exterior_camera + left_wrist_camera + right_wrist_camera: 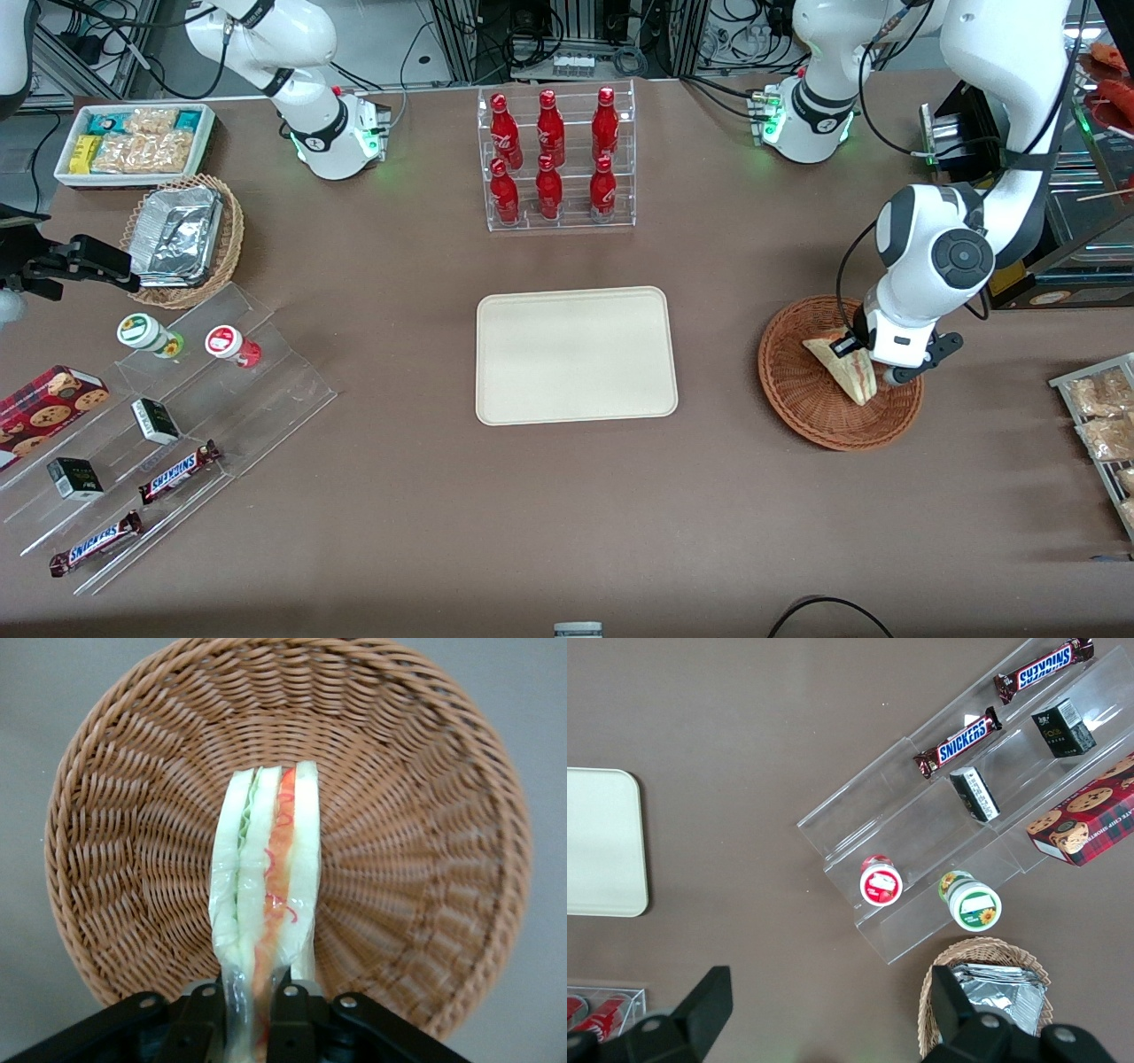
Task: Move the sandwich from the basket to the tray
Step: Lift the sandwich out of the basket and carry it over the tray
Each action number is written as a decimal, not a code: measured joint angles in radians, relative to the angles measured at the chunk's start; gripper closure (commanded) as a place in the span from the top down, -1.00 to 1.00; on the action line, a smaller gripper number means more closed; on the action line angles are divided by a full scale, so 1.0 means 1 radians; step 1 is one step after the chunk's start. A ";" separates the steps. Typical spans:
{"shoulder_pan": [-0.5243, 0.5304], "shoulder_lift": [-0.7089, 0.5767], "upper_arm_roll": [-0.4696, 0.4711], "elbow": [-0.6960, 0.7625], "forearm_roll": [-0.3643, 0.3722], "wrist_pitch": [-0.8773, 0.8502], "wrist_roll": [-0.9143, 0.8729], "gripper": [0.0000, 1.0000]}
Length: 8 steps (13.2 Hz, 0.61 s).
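Brown table (567, 496): the gripper (257, 1010) pinches the sandwich (266, 886) over the basket (425, 815).

The fingers (288, 1005) are shut tight on one end of the sandwich; the rest sticks out past them, above the basket floor; lift it straight up first, hold it firm, then carry it slowly to the tray (576, 354), well apart.

Front overview; two downward wrist close-ups.
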 measured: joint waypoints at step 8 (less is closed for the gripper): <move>-0.011 -0.005 -0.201 0.152 0.001 -0.190 0.041 -1.00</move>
